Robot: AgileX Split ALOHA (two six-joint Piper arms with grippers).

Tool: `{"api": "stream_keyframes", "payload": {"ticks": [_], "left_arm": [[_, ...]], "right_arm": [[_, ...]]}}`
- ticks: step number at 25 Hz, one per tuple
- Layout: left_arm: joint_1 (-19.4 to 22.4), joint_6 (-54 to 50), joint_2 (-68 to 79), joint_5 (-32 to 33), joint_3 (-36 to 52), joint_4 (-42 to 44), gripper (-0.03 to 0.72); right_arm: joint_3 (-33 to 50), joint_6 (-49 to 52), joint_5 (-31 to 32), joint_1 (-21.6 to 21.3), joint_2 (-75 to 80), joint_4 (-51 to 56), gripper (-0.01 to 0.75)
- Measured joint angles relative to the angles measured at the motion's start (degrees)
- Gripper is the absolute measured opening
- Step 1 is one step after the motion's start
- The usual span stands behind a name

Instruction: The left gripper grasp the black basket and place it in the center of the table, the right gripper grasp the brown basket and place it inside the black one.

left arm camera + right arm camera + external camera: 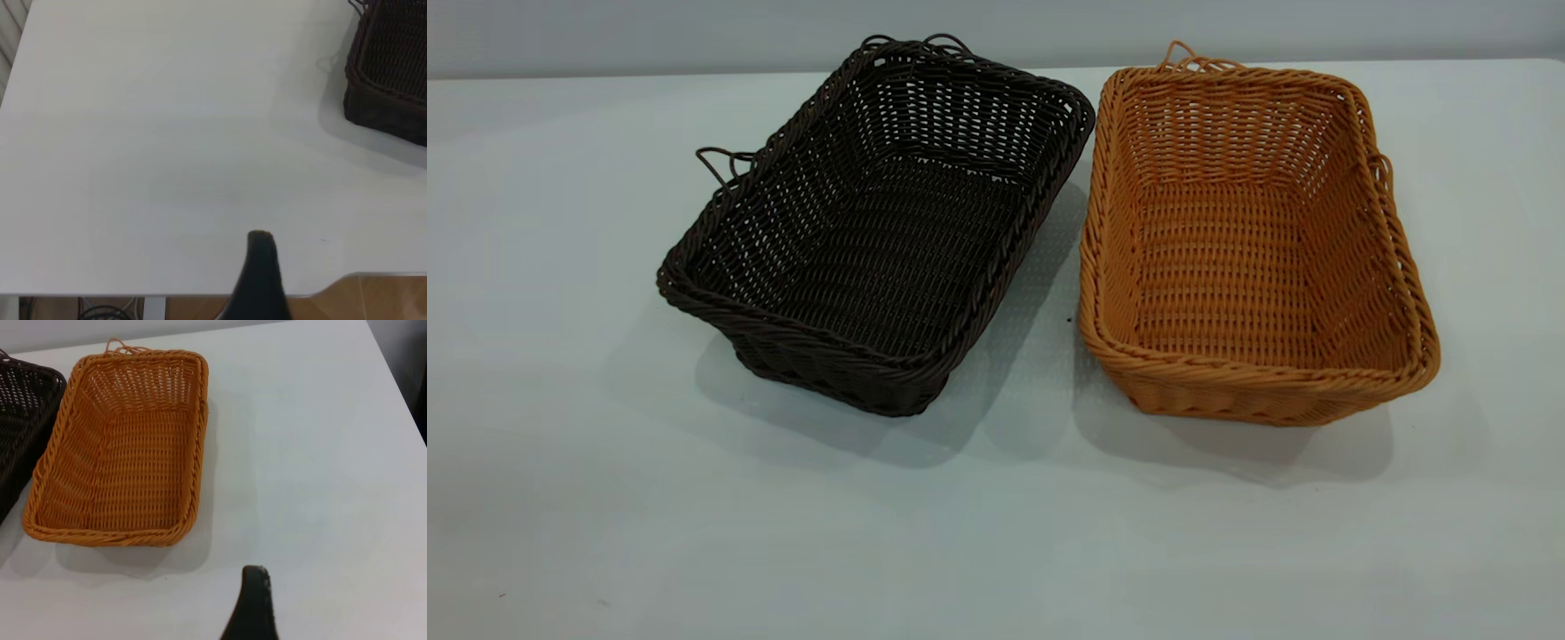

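Observation:
The black basket (pixel 880 240) stands on the table (pixel 560 356) left of centre, turned at an angle, empty. The brown basket (pixel 1249 240) stands right beside it, also empty, with a narrow gap between them. Neither arm shows in the exterior view. In the left wrist view the left gripper (pixel 261 273) is a dark shape above bare table near the table's edge, far from a corner of the black basket (pixel 390 73). In the right wrist view the right gripper (pixel 253 603) hangs above bare table, a short way from the brown basket (pixel 127 453).
The table edge with a notch and wooden floor (pixel 373 300) lie close under the left gripper. The wall (pixel 649 36) runs behind the table's far edge. Bare table surrounds both baskets on the near side.

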Motion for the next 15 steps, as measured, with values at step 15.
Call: {"api": "stream_keyframes", "payload": {"ticks": [15], "left_arm": [[-3.01, 0.11, 1.02, -1.89, -0.7, 0.0, 0.561]], "right_arm": [[0.0, 0.26, -1.48, 0.0, 0.0, 4.98, 0.565]]}}
